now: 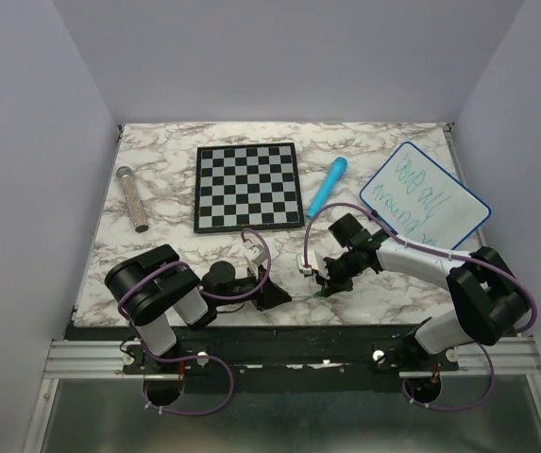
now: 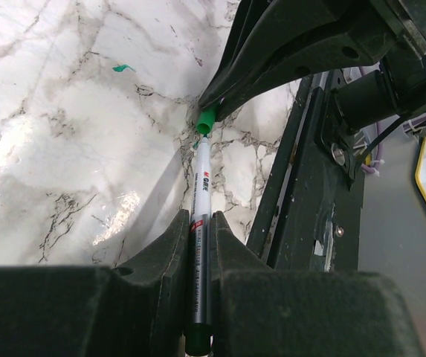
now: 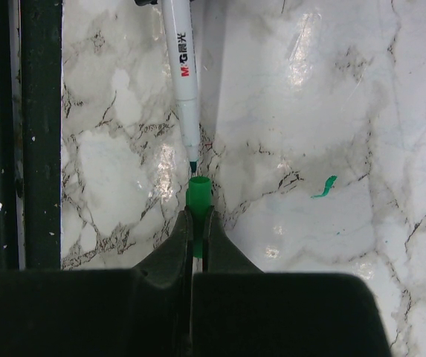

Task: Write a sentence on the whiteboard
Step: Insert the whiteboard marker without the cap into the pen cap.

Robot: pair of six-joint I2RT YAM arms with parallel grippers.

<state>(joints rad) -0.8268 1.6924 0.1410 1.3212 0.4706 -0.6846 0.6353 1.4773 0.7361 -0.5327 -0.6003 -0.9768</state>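
The whiteboard (image 1: 425, 196), white with a blue rim, lies tilted at the back right of the table. The sentence (image 1: 410, 192) runs across it in green handwritten rows. Near the table's front edge my left gripper (image 2: 200, 223) is shut on a grey-and-white marker (image 2: 201, 186), which points away from the wrist. My right gripper (image 3: 198, 219) is shut on the marker's green cap (image 3: 198, 193). The cap's open end faces the marker's green tip (image 3: 192, 165), with only a small gap between them. In the top view the two grippers (image 1: 278, 294) (image 1: 319, 283) meet nose to nose at the front middle.
A black-and-white checkered board (image 1: 248, 186) lies at the back centre. A blue cylinder (image 1: 328, 185) lies to its right and a glittery tube (image 1: 133, 198) to its left. A small green ink mark (image 3: 323, 187) stains the marble. The black front rail (image 3: 19, 134) runs close beside the grippers.
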